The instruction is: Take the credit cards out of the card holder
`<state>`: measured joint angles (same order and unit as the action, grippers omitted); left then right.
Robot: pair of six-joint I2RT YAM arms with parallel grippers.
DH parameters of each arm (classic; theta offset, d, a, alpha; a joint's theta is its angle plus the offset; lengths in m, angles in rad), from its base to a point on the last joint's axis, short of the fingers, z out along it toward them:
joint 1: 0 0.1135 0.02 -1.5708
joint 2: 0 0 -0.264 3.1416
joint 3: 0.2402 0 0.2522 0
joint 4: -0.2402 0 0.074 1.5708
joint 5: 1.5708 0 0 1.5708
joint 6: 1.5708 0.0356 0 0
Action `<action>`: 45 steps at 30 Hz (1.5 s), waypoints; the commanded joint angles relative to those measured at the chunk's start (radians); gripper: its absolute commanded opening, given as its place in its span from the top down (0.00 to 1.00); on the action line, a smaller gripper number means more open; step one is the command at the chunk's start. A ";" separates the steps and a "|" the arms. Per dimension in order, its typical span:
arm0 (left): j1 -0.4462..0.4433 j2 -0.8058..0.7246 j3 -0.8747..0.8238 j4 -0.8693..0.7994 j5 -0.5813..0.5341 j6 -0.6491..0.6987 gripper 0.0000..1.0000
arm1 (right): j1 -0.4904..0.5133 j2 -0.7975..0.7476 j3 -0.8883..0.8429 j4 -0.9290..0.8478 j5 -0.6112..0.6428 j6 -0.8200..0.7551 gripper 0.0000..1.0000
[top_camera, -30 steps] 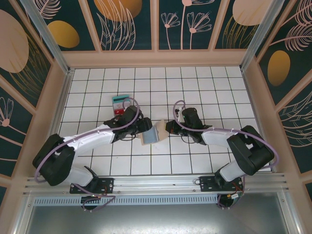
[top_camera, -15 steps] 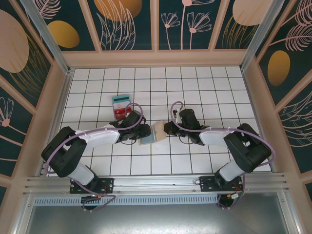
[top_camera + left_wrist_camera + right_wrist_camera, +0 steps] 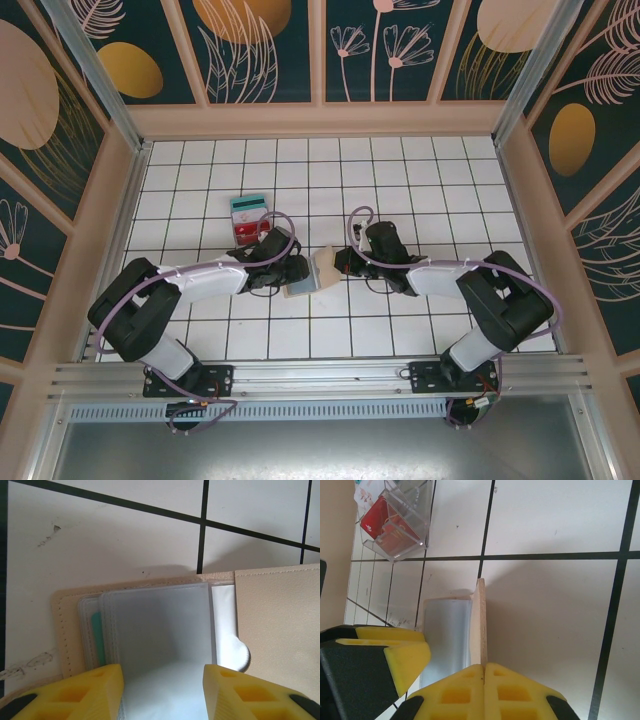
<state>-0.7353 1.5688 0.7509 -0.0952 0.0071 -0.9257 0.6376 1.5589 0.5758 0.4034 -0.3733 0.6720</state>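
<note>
1. The holder lay open on the bench at mid-frame of the top view, between the two hands.
2. The right hand was clamped shut on the edge of the holder's tan cover. It needed a firm grip so the holder could not slide.
3. The left hand stood part open over the clear sleeves, gripping nothing.
4. A teal edge showed inside a sleeve at the left of the left wrist frame. It was probably a card, and the best pinch would take it rather than the plastic, then draw it out flat.
</note>
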 commanded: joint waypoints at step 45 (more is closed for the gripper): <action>-0.007 0.005 0.051 0.267 0.268 0.048 0.57 | 0.009 0.027 0.016 0.014 0.011 0.018 1.00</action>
<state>-0.7353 1.5597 0.7631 0.0834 0.2115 -0.8845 0.6395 1.5700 0.5781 0.4042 -0.3698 0.6731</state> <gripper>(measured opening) 0.436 0.050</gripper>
